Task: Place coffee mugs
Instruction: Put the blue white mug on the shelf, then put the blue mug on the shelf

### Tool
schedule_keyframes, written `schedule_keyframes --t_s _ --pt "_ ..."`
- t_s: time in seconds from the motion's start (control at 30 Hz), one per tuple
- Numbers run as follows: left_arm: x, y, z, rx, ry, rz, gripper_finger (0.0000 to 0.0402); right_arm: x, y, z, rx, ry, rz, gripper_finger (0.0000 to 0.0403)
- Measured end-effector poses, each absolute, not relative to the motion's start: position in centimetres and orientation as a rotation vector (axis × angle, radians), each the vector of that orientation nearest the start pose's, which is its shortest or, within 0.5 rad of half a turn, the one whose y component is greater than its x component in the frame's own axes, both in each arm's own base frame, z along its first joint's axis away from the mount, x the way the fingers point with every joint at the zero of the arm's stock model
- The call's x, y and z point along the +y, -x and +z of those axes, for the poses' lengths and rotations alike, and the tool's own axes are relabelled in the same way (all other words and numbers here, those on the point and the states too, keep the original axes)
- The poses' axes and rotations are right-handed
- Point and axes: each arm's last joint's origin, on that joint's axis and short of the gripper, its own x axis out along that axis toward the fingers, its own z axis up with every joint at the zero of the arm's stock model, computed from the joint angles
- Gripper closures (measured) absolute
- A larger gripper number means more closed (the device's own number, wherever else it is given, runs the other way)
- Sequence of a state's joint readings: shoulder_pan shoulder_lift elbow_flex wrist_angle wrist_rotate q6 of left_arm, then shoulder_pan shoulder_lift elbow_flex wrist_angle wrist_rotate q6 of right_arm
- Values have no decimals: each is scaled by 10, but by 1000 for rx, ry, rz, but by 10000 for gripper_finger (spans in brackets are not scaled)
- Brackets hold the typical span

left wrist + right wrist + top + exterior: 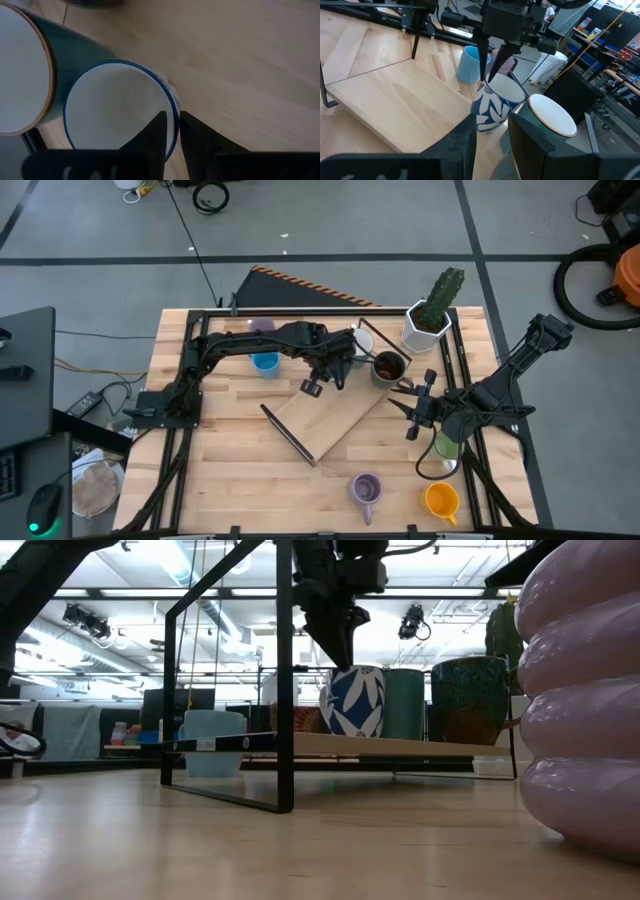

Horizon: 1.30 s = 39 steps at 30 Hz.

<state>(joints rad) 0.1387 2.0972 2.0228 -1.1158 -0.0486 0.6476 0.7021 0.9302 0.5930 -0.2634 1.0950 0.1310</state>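
We start with the white mug with the blue leaf pattern (495, 107), which stands upright near the far corner of the raised wooden shelf (335, 420), next to a dark green mug (547, 120) whose pale inside faces up. The left claw (487, 80) comes down on the patterned mug from above and pinches its rim; in the left wrist view one finger sits inside the blue-edged lip (172, 107) and the other outside, so we read the claw as closed on the wall of the mug. A rim pinch makes sense to us here: it keeps the mug upright and lets it be set close beside its neighbour without the handle getting in the way.

Around it, a dark brown mug (388, 366) sits on the shelf's corner toward the cactus pot (425, 325). A light blue mug (265, 363) and a lavender mug (262, 327) stand on the counter (220, 470) under the left arm, and another lavender mug (365, 490) and an orange mug (441, 501) wait near the counter's front edge. We judge that these loose mugs have yet to go onto the shelf.

The right claw (418, 408) hovers off the shelf's right side, fingers parted and holding nothing, with a green mug (447, 445) below its arm.
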Motion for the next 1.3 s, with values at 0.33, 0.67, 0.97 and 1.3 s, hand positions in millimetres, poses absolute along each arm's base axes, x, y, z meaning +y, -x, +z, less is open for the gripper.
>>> schedule_keyframes --t_s 0.33,0.67,0.97,1.3 --pt "58 -432 285 1207 -518 -220 343 97 -154 245 349 345 -403 285" --pt "54 -417 308 1188 -449 -173 342 97 -154 245 350 344 -398 285" --pt "54 -383 322 1382 -323 -106 342 97 -154 245 354 346 -391 284" --pt "89 -363 305 1539 33 156 342 97 -154 245 352 338 -386 284"
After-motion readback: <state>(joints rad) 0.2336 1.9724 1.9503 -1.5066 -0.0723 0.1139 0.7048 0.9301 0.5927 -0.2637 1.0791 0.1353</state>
